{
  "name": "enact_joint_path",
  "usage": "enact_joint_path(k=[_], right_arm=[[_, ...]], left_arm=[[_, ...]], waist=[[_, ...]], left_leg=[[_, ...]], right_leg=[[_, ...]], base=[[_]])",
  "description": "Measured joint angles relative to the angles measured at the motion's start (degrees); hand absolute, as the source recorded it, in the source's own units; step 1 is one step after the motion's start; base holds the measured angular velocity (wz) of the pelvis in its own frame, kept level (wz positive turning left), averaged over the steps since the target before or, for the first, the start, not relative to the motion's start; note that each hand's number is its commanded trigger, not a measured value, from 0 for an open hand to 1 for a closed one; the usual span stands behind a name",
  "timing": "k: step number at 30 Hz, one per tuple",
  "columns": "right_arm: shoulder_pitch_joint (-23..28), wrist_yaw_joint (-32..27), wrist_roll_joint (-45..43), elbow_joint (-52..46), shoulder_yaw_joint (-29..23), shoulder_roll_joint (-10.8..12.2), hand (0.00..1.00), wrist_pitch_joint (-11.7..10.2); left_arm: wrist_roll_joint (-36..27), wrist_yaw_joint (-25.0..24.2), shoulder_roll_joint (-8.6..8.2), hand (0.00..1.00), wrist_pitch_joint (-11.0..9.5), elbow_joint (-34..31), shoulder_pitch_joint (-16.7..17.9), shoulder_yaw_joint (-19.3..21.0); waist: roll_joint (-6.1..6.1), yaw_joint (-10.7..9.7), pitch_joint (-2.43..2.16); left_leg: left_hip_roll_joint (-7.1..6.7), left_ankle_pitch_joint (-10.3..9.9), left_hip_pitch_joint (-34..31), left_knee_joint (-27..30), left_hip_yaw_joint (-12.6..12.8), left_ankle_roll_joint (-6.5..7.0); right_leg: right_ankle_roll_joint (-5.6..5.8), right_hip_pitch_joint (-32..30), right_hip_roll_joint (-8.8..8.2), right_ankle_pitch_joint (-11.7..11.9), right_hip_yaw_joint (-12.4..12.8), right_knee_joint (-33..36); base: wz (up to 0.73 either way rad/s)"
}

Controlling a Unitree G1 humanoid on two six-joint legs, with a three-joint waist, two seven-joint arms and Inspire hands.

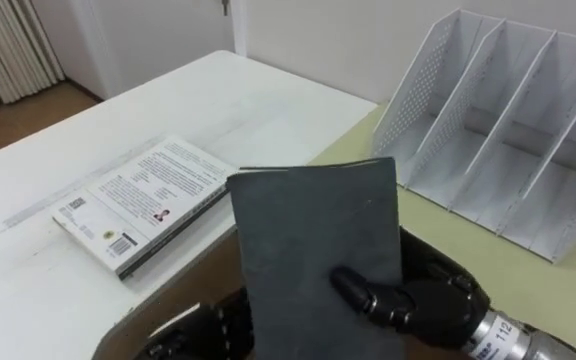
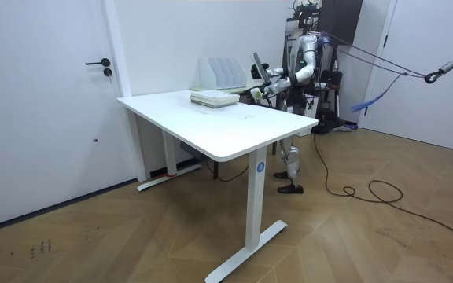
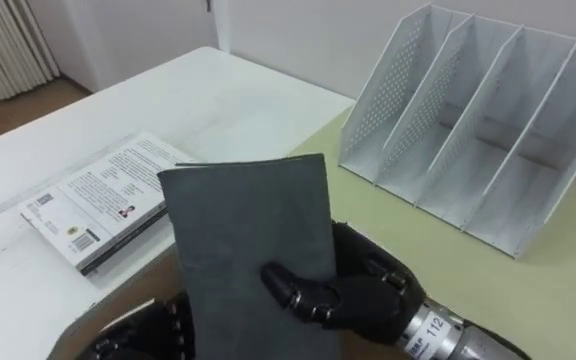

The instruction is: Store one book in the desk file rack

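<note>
Grey book [image 1: 318, 250] held upright, right hand [image 1: 428, 300] clamped round it (left hand [image 1: 203, 330] alongside, grip cannot be told), before file rack [image 1: 448, 90].

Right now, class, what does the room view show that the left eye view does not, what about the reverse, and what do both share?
Room view: the white door with a black handle, the wooden floor, the table's white legs, the robot standing at the table's far side. Left eye view: the right hand with its thumb curled over the raised dark grey book, print on the flat white paperback. Both: the white tabletop, the white slotted file rack, both books.
</note>
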Motion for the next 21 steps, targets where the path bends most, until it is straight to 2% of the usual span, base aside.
enact_joint_path(k=[2, 4, 6, 9, 13, 15, 18, 21], right_arm=[[-2.0, -3.3, -0.9, 0.0, -1.5, 0.5, 1.0, -0.6], [-3.4, -8.5, -6.0, -1.2, -4.0, 2.0, 1.0, -1.9], [-4.3, -12.0, -9.3, -1.9, -4.7, 2.4, 1.0, -2.4], [-5.9, -18.6, -14.0, -2.0, -5.2, 2.7, 1.0, -3.4], [-9.8, -28.2, -26.9, -2.0, -6.8, 4.6, 1.0, -4.2], [-11.0, -33.0, -28.7, -2.0, -7.0, 4.6, 1.0, -5.6], [-15.4, -40.2, -34.1, -2.0, -7.5, 4.6, 1.0, -5.8], [-18.4, -47.4, -37.3, -3.4, -9.2, 4.6, 1.0, -6.9]], left_arm=[[1.8, 1.1, -0.91, 0.0, 0.0, 2.5, 1.5, -0.2], [4.2, 2.7, -2.93, 0.0, -0.1, 6.0, 2.8, -0.2], [5.0, 4.4, -4.14, 0.0, -0.1, 8.7, 3.7, -0.6], [7.7, 7.7, -6.01, 0.0, -1.8, 14.9, 4.1, -0.6], [8.8, 11.1, -8.48, 0.0, -3.6, 24.1, 4.5, 0.6], [8.7, 12.4, -9.0, 0.0, -3.8, 26.0, 4.6, 0.6], [8.8, 13.7, -10.14, 0.0, -5.7, 30.5, 4.5, 0.7], [8.8, 14.0, -10.42, 0.0, -6.1, 32.6, 5.2, 1.3]], waist=[[-0.44, -0.4, -0.03], [-1.06, -1.0, -0.04], [-1.18, -0.9, -0.1], [-1.06, -0.3, 0.02], [-0.81, -0.2, 0.26], [-0.85, 0.1, 0.25], [-0.64, 0.4, 0.02], [-0.72, 1.1, -0.1]], left_leg=[[-0.01, 0.0, 0.1, 0.0, 0.0, 0.0], [-0.01, 0.0, 0.0, 0.1, -0.2, 0.0], [-0.02, 0.0, 0.0, 0.0, -0.2, 0.0], [0.02, 0.0, 0.7, -0.2, 0.3, 0.0], [0.0, 0.0, 0.4, -0.4, 0.2, 0.0], [0.01, 0.0, 0.0, -0.3, 0.3, 0.0], [-0.08, 0.1, -0.4, -0.3, 0.4, -0.04], [-0.3, 0.1, -0.6, -0.4, 0.4, -0.08]], right_leg=[[0.0, 0.1, -0.01, 0.0, 0.0, 0.0], [0.0, 0.1, 0.04, 0.0, -0.1, -0.2], [0.01, 0.1, 0.11, 0.0, 0.2, -0.2], [0.01, 0.3, 0.16, 0.0, 0.4, -0.1], [0.01, 0.2, 0.15, 0.0, 0.3, -0.1], [0.01, -0.2, 0.17, 0.0, 0.3, 0.0], [0.0, -1.1, 0.16, 0.0, 0.5, 0.1], [0.0, -1.1, 0.26, 0.0, 0.2, -0.1]], base=[[0.0], [0.02], [-0.02], [-0.06], [-0.01], [0.02], [-0.03], [0.01]])
